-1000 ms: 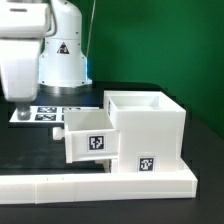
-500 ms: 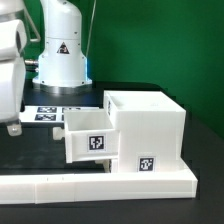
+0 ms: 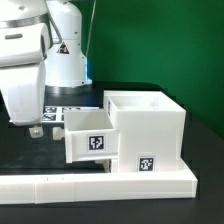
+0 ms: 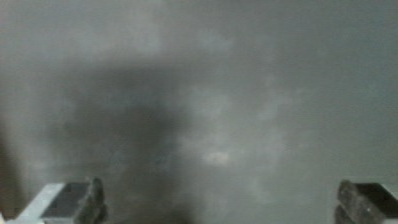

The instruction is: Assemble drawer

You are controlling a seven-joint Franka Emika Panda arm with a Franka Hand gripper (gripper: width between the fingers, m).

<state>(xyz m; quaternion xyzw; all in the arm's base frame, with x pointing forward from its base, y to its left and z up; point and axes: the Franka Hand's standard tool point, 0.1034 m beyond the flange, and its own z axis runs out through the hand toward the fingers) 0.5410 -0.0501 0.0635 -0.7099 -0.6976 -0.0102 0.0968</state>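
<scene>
Looking from the front, I see the low white wall [image 3: 100, 183] nearest, then the drawer [image 3: 90, 136] sitting partly pushed into the white box [image 3: 150, 128], its tag facing me. Further back, on the exterior view's left, my gripper [image 3: 27, 128] hangs apart from the drawer, jaws spread wide and holding nothing; the marker board [image 3: 66, 115] lies behind.

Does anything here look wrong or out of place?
Only the drawer: it sticks partway out of the casing, not pushed home. Nothing looks spilled or broken. The end effector hangs open and empty beside it.
</scene>
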